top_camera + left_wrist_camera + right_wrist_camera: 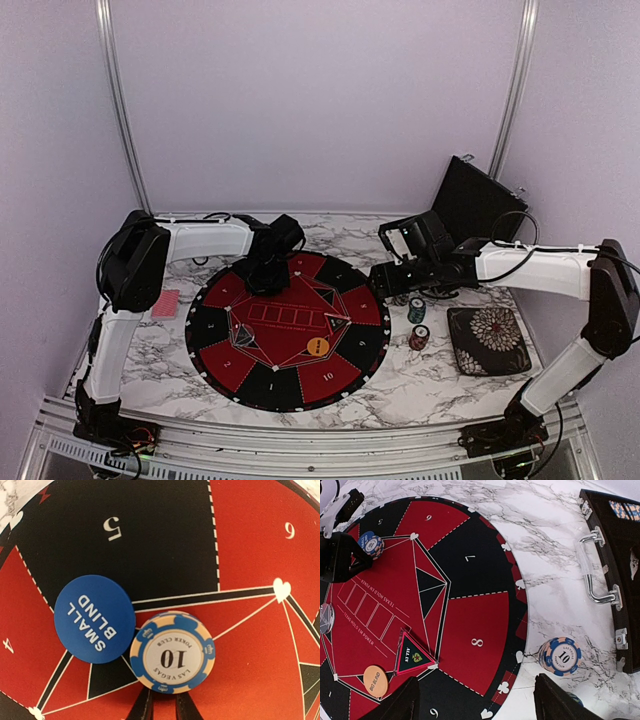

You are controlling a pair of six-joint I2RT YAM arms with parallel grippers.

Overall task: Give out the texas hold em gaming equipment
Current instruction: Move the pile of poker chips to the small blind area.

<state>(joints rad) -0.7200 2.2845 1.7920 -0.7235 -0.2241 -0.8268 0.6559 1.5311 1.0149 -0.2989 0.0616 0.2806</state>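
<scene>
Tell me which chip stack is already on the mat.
The blue 10 stack beside the Small Blind button, at seat 5. The other stacks stand on marble, off the mat.

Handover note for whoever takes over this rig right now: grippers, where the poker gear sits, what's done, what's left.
Left gripper: partly open, fingertips at the blue 10 chip stack beside the Small Blind button near seat 5 on the round mat.
Right gripper: open, empty, above the mat's edge.
Done: Big Blind button on the mat.
Left: chip stacks on the marble by the patterned tray; pink card pile left of the mat.
</scene>
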